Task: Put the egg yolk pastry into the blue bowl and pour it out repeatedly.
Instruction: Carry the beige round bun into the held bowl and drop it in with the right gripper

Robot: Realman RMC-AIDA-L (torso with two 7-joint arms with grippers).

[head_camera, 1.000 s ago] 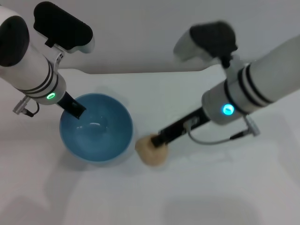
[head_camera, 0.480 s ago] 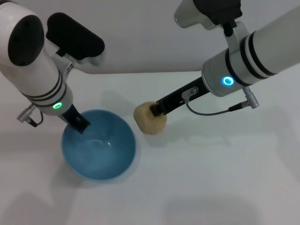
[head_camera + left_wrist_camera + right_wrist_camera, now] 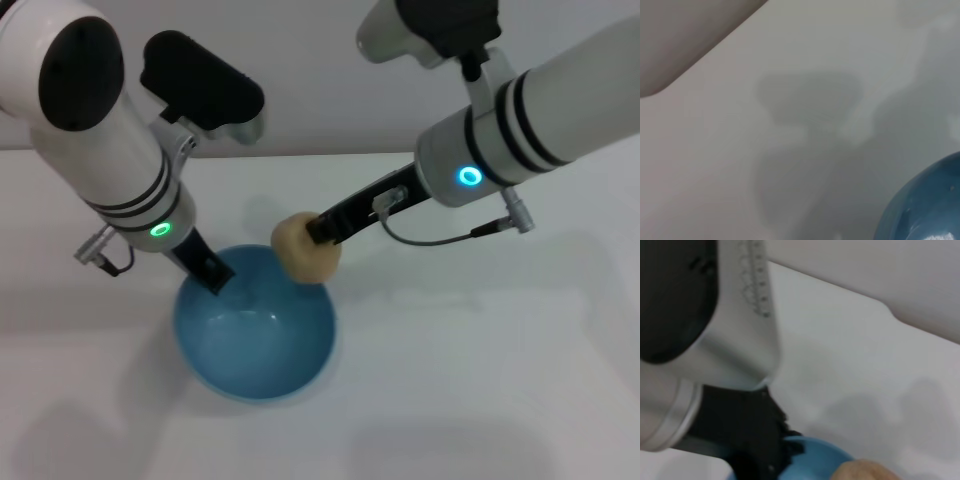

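White table [image 3: 480, 380] carried the blue bowl [image 3: 255, 335], upright, with the left gripper [image 3: 210, 272] clamped on its far-left rim. Right gripper [image 3: 322, 232] was closed on the egg yolk pastry [image 3: 306, 249], held above the bowl's right rim, not inside. Step in hand looked like the drop-in: next move needs the pastry centred over the bowl, then release.

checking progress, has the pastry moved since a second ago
Yes. The pastry, held by the right hand, has risen off the table and now hangs over the bowl's far rim.
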